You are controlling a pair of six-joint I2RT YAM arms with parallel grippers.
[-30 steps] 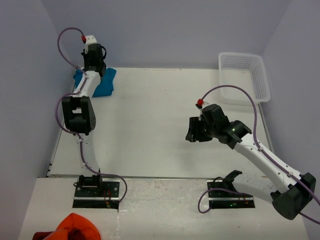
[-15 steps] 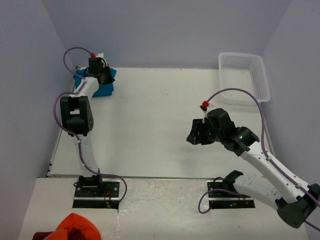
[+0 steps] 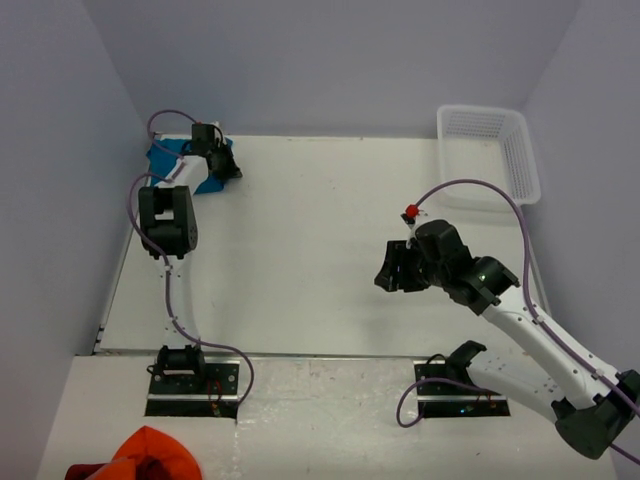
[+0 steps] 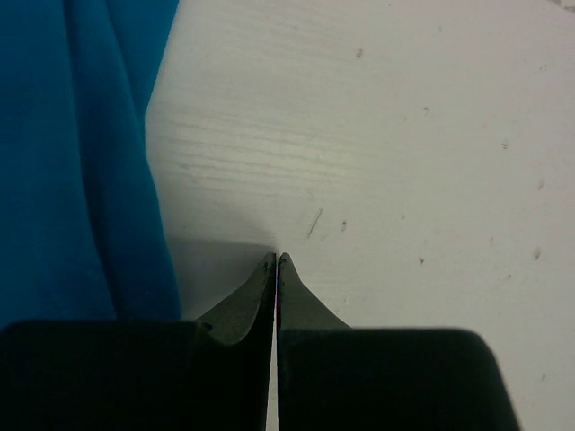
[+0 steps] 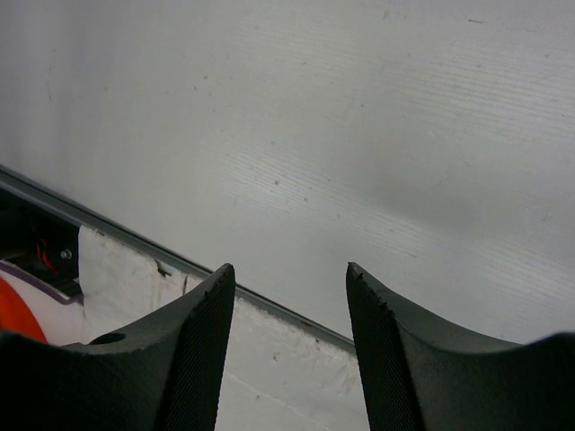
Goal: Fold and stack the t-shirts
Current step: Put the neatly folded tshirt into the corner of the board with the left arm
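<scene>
The left gripper (image 4: 277,262) is hanging pressed together just beside the t-shirt (image 4: 72,153); the right gripper (image 5: 289,274) is hovering spread, empty.

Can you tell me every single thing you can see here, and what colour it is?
t-shirt: one bundle, teal-blue, far left corner of the table; I cannot tell if it is more than one shirt
basket: one, white plastic, far right corner
cloth: one, orange-red, bunched up on the near ledge, left side
table: one, white
cables: two, purple, one looping off each arm
arms: two, white and black, bolted at the near edge
left claw: black, shut, just beside the t-shirt, holding nothing
right claw: black, open, above bare table, holding nothing
</scene>
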